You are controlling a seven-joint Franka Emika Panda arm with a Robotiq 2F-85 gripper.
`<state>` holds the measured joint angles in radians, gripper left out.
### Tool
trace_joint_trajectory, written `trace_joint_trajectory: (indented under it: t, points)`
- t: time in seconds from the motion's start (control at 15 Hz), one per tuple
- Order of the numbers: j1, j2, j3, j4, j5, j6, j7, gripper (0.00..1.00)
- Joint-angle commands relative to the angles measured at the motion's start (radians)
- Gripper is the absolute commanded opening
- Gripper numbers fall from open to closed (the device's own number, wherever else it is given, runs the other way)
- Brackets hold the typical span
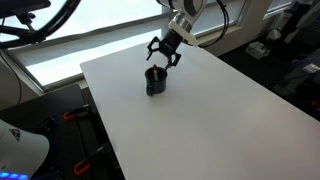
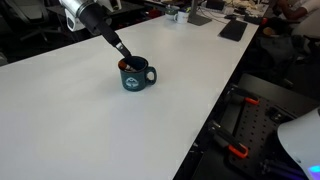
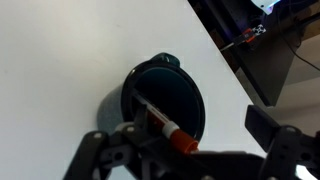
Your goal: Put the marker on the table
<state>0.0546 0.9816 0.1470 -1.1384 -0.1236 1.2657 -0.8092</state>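
A dark mug (image 3: 165, 95) with a handle stands on the white table (image 3: 60, 50). The marker (image 3: 165, 125) leans inside it, a slim stick with a white band and a red cap that pokes out over the rim. In the wrist view my gripper (image 3: 180, 138) hangs right above the mug, open, with its fingers (image 3: 268, 128) standing wide on either side of the cap and not pressing on it. Both exterior views show the gripper (image 1: 163, 52) (image 2: 121, 48) just over the mug (image 1: 155, 80) (image 2: 135, 75), toward the far part of the table (image 1: 220, 110) (image 2: 60, 110).
A dark flat item (image 2: 232, 30) lies at the table's far end. Beside the table stand dark equipment with orange parts (image 2: 235, 150) and a white rounded body (image 2: 300, 140). A window (image 1: 70, 45) runs behind the table.
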Motion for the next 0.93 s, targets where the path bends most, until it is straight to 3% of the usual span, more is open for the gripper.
trace_joint_trajectory:
  t: [0.0, 0.33, 0.4, 0.6, 0.87]
  points:
    - [-0.030, -0.177, 0.002, -0.196, 0.022, 0.124, 0.055, 1.00]
    - [-0.057, -0.341, 0.009, -0.404, 0.046, 0.270, 0.050, 1.00]
    - [-0.041, -0.238, -0.002, -0.251, 0.029, 0.192, 0.033, 1.00]
    - [-0.046, -0.296, -0.002, -0.337, 0.035, 0.230, 0.032, 1.00]
    - [-0.046, -0.300, -0.002, -0.352, 0.035, 0.238, 0.033, 1.00]
